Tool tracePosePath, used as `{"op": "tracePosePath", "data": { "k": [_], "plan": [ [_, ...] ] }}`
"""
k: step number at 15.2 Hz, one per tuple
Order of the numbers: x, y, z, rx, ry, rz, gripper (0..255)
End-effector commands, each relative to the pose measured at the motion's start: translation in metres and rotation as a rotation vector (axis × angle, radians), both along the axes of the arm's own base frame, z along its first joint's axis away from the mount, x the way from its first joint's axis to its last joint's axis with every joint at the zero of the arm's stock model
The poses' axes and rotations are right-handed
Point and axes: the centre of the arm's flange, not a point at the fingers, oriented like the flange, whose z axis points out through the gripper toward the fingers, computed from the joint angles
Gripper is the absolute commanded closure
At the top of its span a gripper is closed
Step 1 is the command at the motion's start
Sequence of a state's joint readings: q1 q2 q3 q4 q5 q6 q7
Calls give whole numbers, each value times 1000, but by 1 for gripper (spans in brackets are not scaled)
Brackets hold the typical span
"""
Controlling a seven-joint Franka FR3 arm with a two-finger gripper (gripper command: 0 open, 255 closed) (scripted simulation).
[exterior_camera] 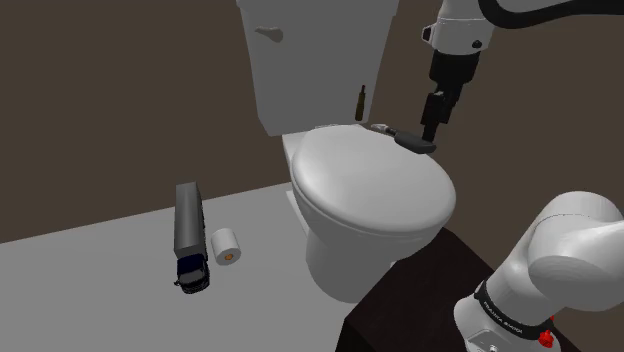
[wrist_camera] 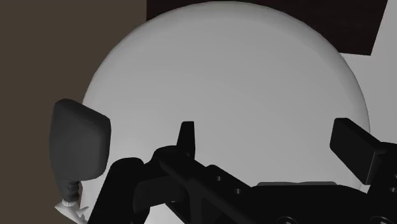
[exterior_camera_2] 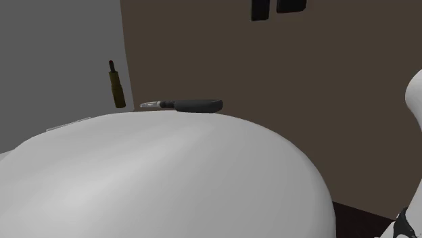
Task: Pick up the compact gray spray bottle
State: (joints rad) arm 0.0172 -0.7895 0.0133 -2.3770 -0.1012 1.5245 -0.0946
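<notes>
Wrist view: gripper (wrist_camera: 267, 130), spread open and empty, hovered over the toilet lid (wrist_camera: 242, 83); the dark gray spray bottle (wrist_camera: 79, 146) lay near the lid's rear edge, outside the gripper's gap. Descending from there would likely miss the bottle or knock it off the lid.

Pincer (exterior_camera: 431, 128) hangs well above and to one side of the dark grey spray bottle (exterior_camera: 410, 140). Bottle lies on its side at rear edge of toilet lid (exterior_camera: 370, 190).
</notes>
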Motion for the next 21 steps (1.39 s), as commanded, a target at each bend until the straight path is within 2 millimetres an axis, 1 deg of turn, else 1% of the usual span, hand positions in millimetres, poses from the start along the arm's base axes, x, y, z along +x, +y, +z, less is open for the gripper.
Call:
{"op": "tracePosePath", "data": {
  "k": [1, 11, 21],
  "plan": [
    [0, 0, 0, 0, 0, 0, 0],
    [81, -105, -44, 58, 0, -70, 0],
    [154, -213, -93, 117, 0, -141, 0]
  ]
}}
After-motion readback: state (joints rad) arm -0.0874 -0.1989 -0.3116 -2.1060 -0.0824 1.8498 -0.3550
